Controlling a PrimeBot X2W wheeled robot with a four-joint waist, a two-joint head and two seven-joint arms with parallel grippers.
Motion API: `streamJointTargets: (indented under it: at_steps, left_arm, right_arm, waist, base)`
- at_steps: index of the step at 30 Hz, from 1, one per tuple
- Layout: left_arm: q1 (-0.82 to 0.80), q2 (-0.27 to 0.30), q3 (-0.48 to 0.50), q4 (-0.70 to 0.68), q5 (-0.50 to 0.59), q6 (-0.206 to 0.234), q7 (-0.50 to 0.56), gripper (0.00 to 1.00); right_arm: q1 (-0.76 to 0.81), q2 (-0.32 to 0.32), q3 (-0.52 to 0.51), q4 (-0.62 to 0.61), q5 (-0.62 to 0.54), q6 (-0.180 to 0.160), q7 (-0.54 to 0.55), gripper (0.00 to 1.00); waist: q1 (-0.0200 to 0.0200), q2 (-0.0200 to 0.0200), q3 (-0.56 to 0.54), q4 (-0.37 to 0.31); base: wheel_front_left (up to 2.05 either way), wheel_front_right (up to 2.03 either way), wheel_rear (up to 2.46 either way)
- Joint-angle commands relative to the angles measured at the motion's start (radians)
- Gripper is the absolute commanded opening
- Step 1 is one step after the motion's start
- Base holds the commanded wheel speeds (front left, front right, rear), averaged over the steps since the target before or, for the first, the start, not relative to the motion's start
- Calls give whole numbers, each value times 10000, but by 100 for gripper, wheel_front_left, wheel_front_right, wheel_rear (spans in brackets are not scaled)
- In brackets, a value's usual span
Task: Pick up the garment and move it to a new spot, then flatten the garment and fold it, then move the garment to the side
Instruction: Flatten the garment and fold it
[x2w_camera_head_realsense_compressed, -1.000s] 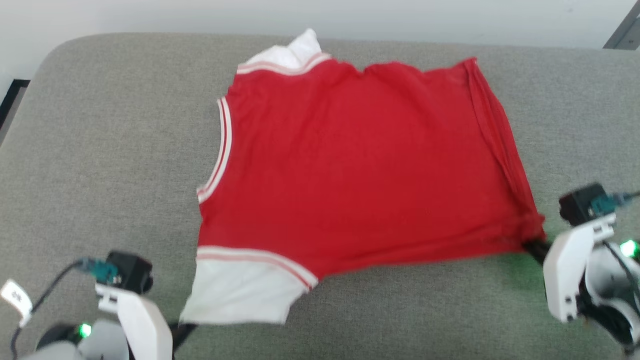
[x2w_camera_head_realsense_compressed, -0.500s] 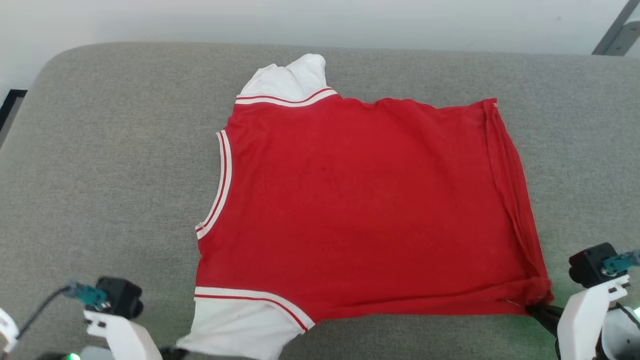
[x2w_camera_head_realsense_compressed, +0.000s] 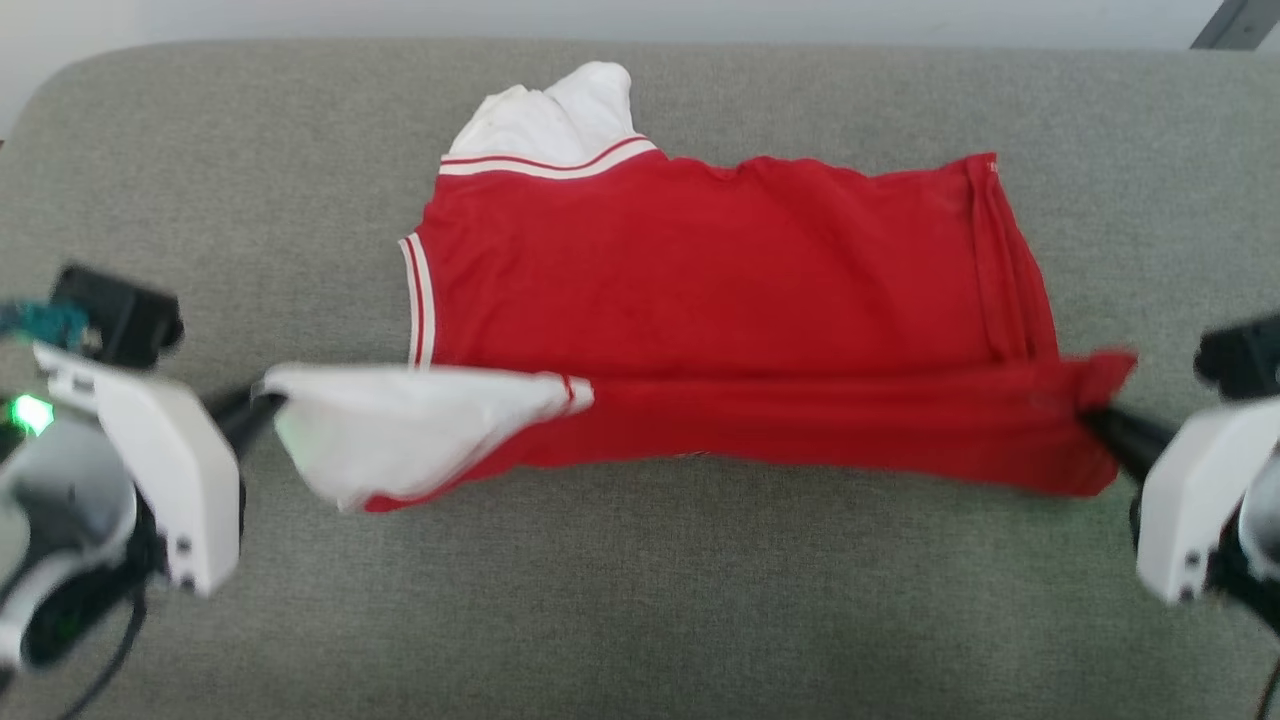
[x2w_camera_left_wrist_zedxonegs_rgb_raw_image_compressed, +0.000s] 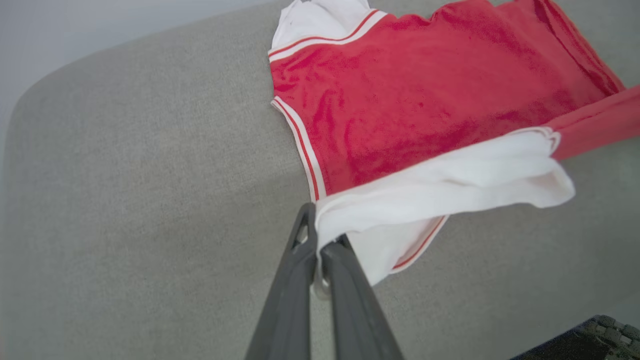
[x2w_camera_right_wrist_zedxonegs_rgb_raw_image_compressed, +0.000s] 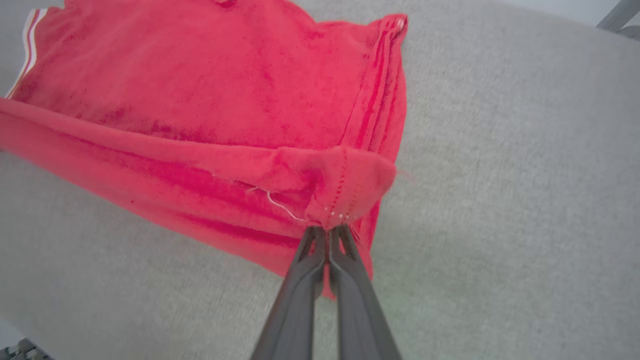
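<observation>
Along its near edge the garment has lifted

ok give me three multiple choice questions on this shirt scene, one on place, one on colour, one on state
1. Where does the left gripper grip the garment?
A. white sleeve
B. neckline
C. middle of the chest

2. What colour is the surface under the garment?
A. blue
B. grey
C. black

3. How is the garment's near edge?
A. flat
B. raised, stretched between both grippers
C. balled up

Answers:
1 A: its fingers pinch white sleeve cloth.
2 B: grey fabric lies all around.
3 B: the right gripper pinches the red corner, and the edge hangs off the surface.
</observation>
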Motion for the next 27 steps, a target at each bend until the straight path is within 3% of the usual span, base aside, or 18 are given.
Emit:
streamJointTargets:
  at_steps: [1,11,12,17,21,22,23,24,25,26,27]
  left_arm:
    - [-382,-279,79,383,126,-188,99,0]
    - [-2957,-2990,-266,4953,1045,-2406,424,0]
    - [-2957,-2990,-266,4953,1045,-2406,424,0]
    - [-3620,-4177,-602,7473,1143,-3318,559,0]
    - [-3932,-4965,-796,9058,956,-3736,737,0]
    - [-3982,-5150,-814,9405,855,-3799,799,0]
    - [-4065,-5288,-855,9733,844,-3864,844,4]
    - [-4147,-5420,-902,10004,833,-3889,879,33]
    - [-4200,-5554,-919,10234,745,-3942,893,46]
    - [-4247,-5653,-912,10460,657,-3961,928,74]
    - [-4317,-5710,-923,10634,606,-3970,981,100]
  right_arm:
    - [-442,-3,-18,231,-169,-28,-168,0]
    - [-3361,258,875,3312,-1100,-28,-1272,0]
    - [-3361,258,875,3312,-1100,-28,-1272,0]
    - [-4444,541,1507,5001,-1216,-28,-1652,0]
    - [-5022,726,2027,6144,-1209,-28,-1780,0]
    - [-5148,777,2124,6404,-1179,-28,-1806,6]
    - [-5271,804,2250,6623,-1201,-28,-1831,16]
    - [-5362,819,2342,6851,-1211,-28,-1849,31]
    - [-5464,848,2443,7082,-1187,-28,-1862,38]
    - [-5554,852,2534,7240,-1155,-28,-1892,55]
    - [-5652,870,2618,7356,-1106,-28,-1934,93]
  waist:
    - [0,0,155,-31]
    - [0,0,858,-74]
    - [0,0,858,-74]
    - [0,0,1154,-197]
    - [0,0,1293,-281]
    - [0,0,1315,-301]
    - [0,0,1333,-316]
    - [0,0,1340,-331]
    - [0,0,1340,-342]
    - [0,0,1328,-352]
    - [0,0,1302,-363]
  base:
    - [0,0,0]
    - [0,0,0]
    - [0,0,0]
    - [0,0,0]
    - [0,0,0]
    - [0,0,0]
    - [0,0,0]
    - [0,0,0]
    - [0,0,0]
    - [0,0,0]
    - [0,0,0]
